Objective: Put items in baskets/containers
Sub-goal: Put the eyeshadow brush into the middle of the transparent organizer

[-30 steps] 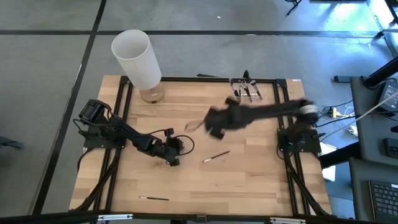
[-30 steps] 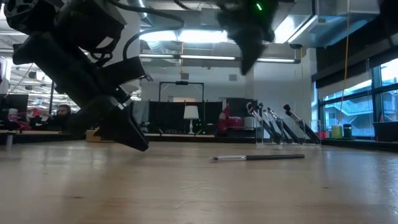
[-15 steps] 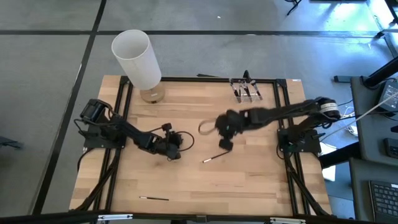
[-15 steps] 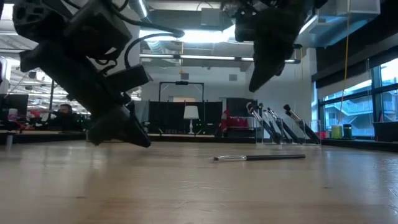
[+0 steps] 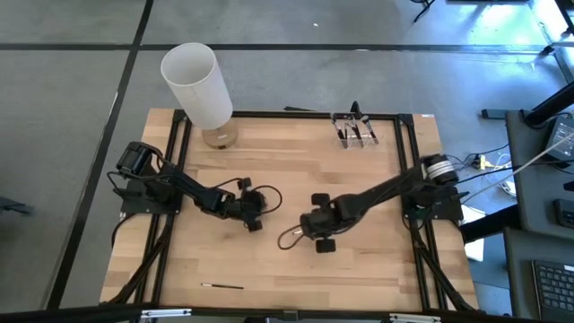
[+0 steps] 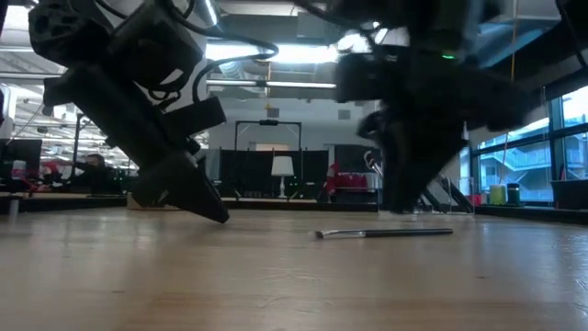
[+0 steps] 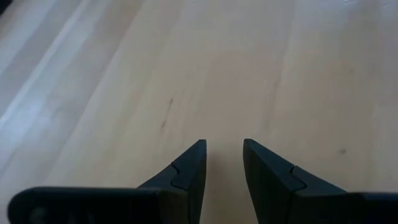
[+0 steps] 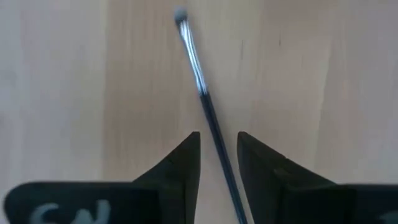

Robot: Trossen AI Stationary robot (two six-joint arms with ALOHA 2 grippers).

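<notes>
Right wrist view: right hand (image 8: 217, 149) parted, astride brush (image 8: 202, 99), not gripping; white lettering on hand possibly unreadable.

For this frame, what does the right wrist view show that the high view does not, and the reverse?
Only the right wrist view shows the makeup brush lying on the wood with its handle running between the right gripper's open fingers, not yet gripped.

Only the high view shows the left gripper, the clear holder with brushes at the table's far edge, the white cylinder, and another brush near the front edge.

Both show the right gripper low over the wooden table.
</notes>
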